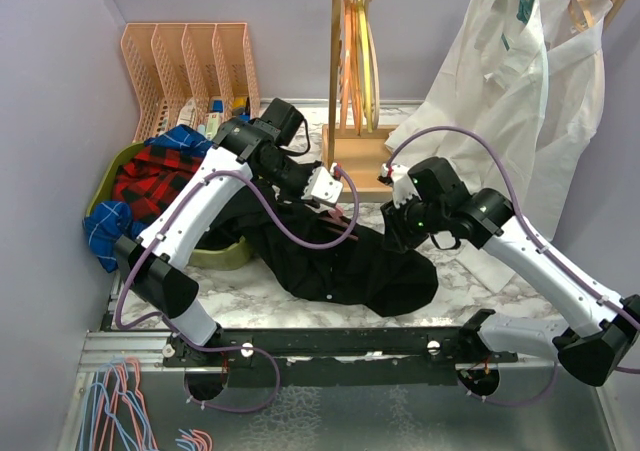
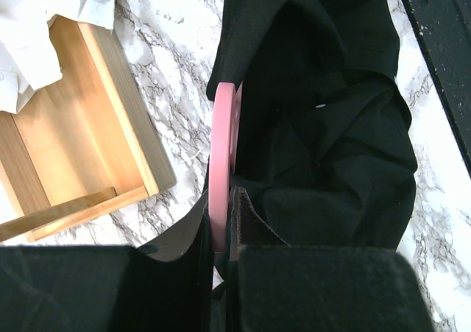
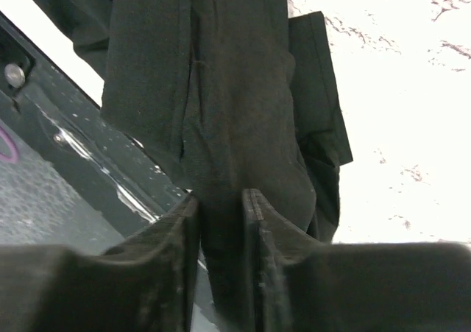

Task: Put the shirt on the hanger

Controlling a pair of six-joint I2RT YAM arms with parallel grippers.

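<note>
The black shirt (image 1: pixel 340 266) lies crumpled on the marble table between my two arms. My left gripper (image 1: pixel 322 193) is shut on the pink hanger (image 2: pixel 222 163), which runs edge-on from my jaws into the black shirt (image 2: pixel 324 126). In the top view only a thin pink bit of the hanger (image 1: pixel 338 229) shows at the shirt's top edge. My right gripper (image 1: pixel 405 226) is closing on a fold of the shirt (image 3: pixel 221 104) at its right side.
A wooden rack base (image 1: pixel 360 161) stands behind the shirt, with orange and yellow hangers (image 1: pixel 358 51) on it. White shirts (image 1: pixel 520 101) hang at the right. A green bin with plaid cloth (image 1: pixel 150 186) is at the left. Spare hangers (image 1: pixel 120 411) lie near left.
</note>
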